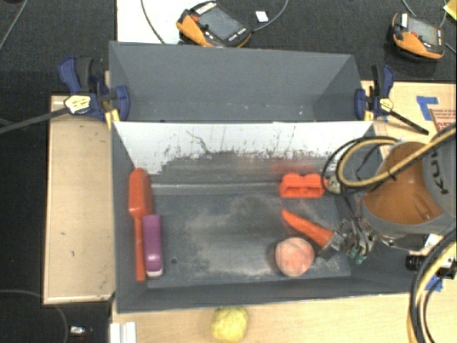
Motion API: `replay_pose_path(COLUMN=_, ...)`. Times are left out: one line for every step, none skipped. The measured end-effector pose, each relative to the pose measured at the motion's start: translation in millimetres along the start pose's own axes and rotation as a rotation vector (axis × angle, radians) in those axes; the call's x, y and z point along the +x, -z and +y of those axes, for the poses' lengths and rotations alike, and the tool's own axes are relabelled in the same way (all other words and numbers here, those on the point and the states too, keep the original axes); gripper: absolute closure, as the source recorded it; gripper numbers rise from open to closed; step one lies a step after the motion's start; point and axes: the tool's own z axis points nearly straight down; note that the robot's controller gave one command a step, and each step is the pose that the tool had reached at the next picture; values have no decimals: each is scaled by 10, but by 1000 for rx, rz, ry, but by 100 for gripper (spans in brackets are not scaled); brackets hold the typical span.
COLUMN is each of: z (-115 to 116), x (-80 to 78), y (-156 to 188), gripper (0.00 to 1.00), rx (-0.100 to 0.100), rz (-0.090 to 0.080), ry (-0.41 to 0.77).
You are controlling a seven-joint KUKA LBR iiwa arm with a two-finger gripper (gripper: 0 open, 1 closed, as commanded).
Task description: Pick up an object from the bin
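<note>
Seemingly poised to grab, the gripper (pixel 344 241) sat at the tip of an orange carrot-shaped toy (pixel 305 225) beside a pink ball (pixel 293 256) (open or closed, I couldn't tell).

Rounded orange wrist cover (pixel 401 191) with looped black and tan cables (pixel 331 168)

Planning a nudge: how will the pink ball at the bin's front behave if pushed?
Being round, the pink ball would probably roll across the bin floor. The orange carrot-like piece right behind it may stop it that way. Its mottled surface hints it is soft and light.
</note>
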Motion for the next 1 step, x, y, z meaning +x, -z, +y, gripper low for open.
replay_pose_path(z=0, x=-1, y=4, gripper=100, rx=0, rz=0, ry=1)
